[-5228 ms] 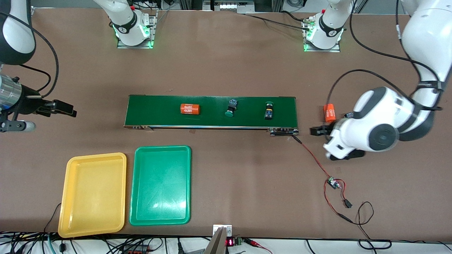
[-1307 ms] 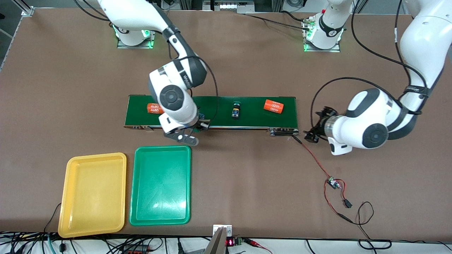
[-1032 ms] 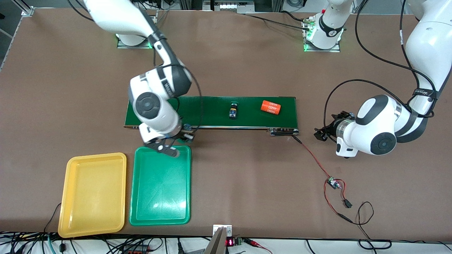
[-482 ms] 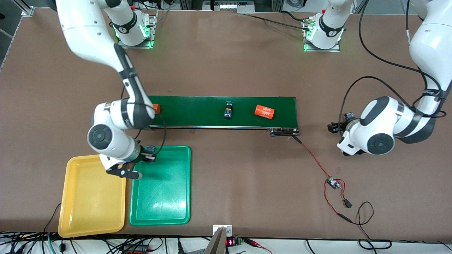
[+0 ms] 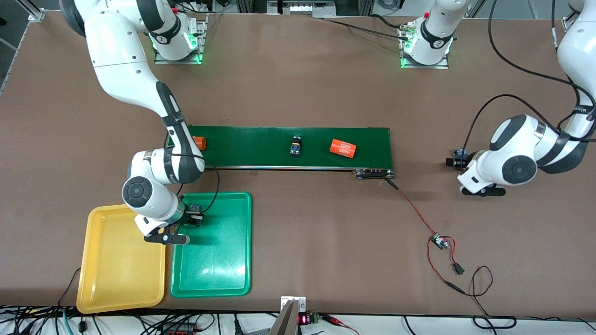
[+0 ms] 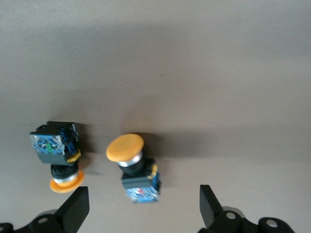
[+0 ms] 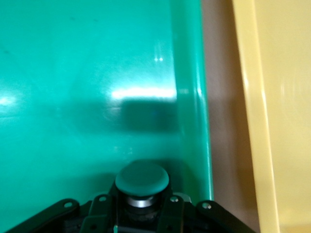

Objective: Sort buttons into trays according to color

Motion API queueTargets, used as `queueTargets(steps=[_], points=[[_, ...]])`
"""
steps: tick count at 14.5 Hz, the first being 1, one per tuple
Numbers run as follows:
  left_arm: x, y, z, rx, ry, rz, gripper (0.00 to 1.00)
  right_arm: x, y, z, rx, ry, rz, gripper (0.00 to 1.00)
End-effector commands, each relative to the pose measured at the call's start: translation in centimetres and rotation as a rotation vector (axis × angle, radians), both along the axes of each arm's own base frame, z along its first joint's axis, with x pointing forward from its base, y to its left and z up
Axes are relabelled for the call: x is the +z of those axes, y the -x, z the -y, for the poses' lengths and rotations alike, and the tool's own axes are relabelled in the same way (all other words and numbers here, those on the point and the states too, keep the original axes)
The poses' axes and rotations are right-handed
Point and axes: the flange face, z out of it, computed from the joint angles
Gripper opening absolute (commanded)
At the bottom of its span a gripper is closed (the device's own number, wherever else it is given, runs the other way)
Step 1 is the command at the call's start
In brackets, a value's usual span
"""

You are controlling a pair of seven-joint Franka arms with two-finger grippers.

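Observation:
My right gripper (image 5: 192, 217) is shut on a green button (image 7: 142, 179) and holds it low over the green tray (image 5: 219, 260), by the tray's edge that faces the yellow tray (image 5: 116, 265). In the right wrist view its fingers (image 7: 172, 213) clamp the button's dark body, cap outward. Another green button (image 5: 295, 145) lies on the conveyor belt (image 5: 260, 153). My left gripper (image 5: 454, 161) is open over bare table past the belt's end, toward the left arm's end of the table. Two yellow buttons (image 6: 133, 167) (image 6: 56, 155) lie on the table under it, one between the open fingers (image 6: 77, 208).
Two orange cylinders lie on the belt, one (image 5: 343, 147) near the left arm's end and one (image 5: 200, 142) partly hidden by the right arm. A red-black wire with a small board (image 5: 437, 241) runs from the belt's end toward the front camera.
My right arm carried the green button from the belt to the green tray. The belt's items shifted toward the right arm's end. My left arm moved away from the belt.

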Motion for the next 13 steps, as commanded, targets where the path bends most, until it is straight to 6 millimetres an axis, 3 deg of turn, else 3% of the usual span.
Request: queueTargets(steps=[1,2,3,4,5,7,9,12,13], points=[[-0.7,2.1,-1.2,-0.039,0.029,0.061,0.91,-0.2,-0.9,1.2,0.087,0.008,0.025,0.0],[-1.2,2.3,-1.4,-0.029,0.047,0.077,0.87,-0.5,-0.9,1.3,0.105,0.012,0.025,0.01],[-1.3,2.3,-1.4,-0.018,0.057,0.087,0.87,-0.7,-0.8,1.2,0.11,0.013,0.024,0.19],[-1.6,2.4,-1.3,-0.009,0.064,0.085,0.82,-0.7,-0.8,1.0,0.106,0.011,0.025,0.85],[-1.8,2.4,-1.3,-0.005,0.067,0.083,0.74,-0.6,-0.8,1.0,0.103,0.008,0.025,1.0],[-2.7,2.7,-2.1,0.01,0.066,0.069,0.57,0.6,-0.8,0.5,0.101,-0.006,0.028,1.0],[-4.5,3.1,-3.7,0.042,0.07,0.058,0.57,2.7,-0.9,-0.1,0.083,-0.04,0.037,1.0],[-4.7,3.0,-3.3,0.055,0.066,0.064,0.55,5.8,-0.2,-1.1,0.046,-0.118,-0.018,1.0],[-4.6,2.9,-3.0,0.052,0.067,0.064,0.43,7.2,0.0,-1.1,0.038,-0.138,-0.031,1.0]])
